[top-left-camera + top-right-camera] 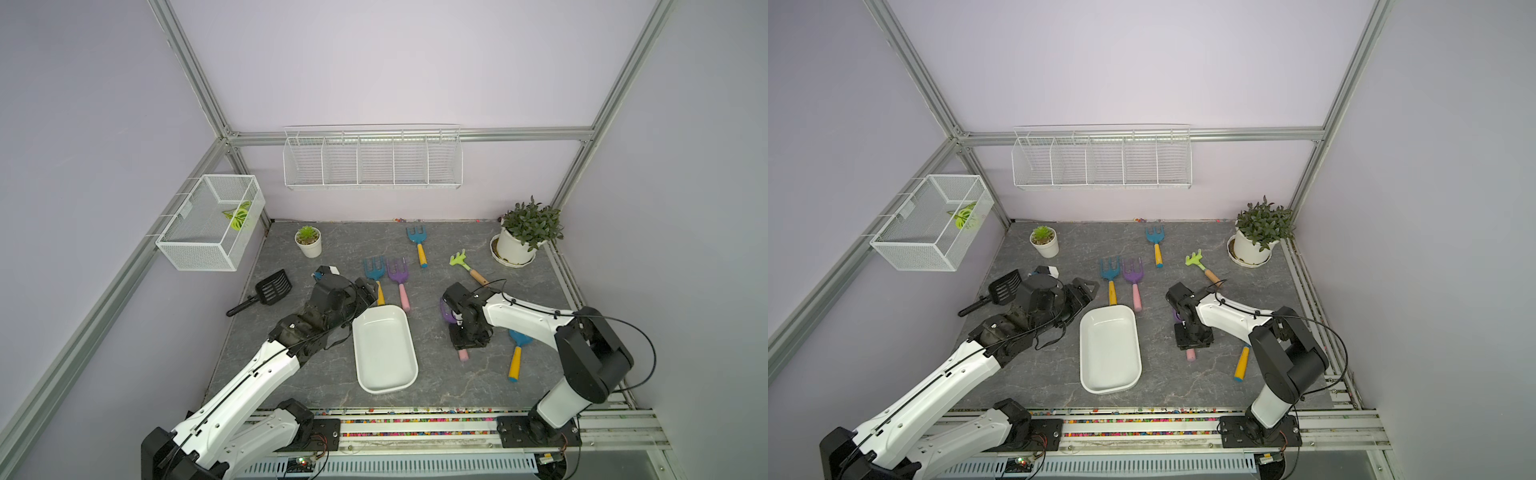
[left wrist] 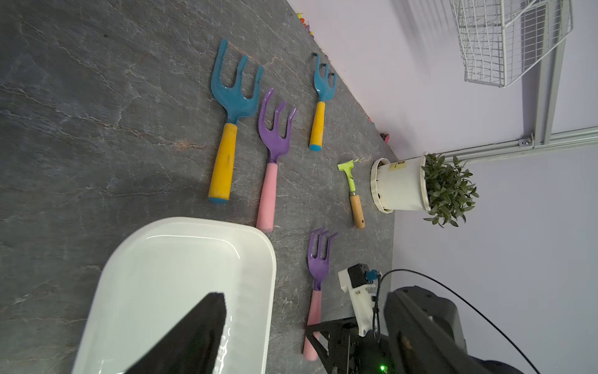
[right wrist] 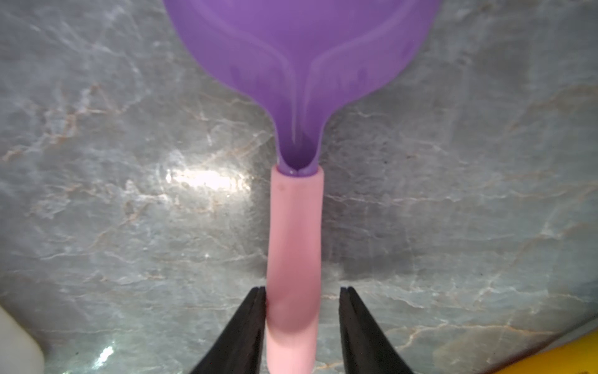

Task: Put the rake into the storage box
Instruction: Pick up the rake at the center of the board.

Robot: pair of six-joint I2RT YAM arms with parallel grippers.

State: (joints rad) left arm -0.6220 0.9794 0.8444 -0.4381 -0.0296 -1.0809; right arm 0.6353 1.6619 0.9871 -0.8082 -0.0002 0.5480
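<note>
The rake with a purple head (image 3: 301,48) and a pink handle (image 3: 294,243) lies flat on the grey table, right of the storage box (image 1: 384,349). In both top views only its handle end (image 1: 1190,354) and a bit of its head (image 1: 446,311) show past my right gripper (image 1: 465,343). The right gripper (image 3: 302,291) straddles the handle, with one finger touching it and a gap at the other. The storage box (image 1: 1109,349) is a shallow white tub and is empty. My left gripper (image 1: 1088,289) hovers open at the box's far left corner, holding nothing.
Several other rakes lie behind the box: a blue one with a yellow handle (image 1: 376,276), a purple one with a pink handle (image 1: 400,282), a blue one (image 1: 417,245) and a small green one (image 1: 465,266). A blue shovel (image 1: 517,353), a black scoop (image 1: 266,291) and two potted plants (image 1: 308,241) (image 1: 523,237) are also present.
</note>
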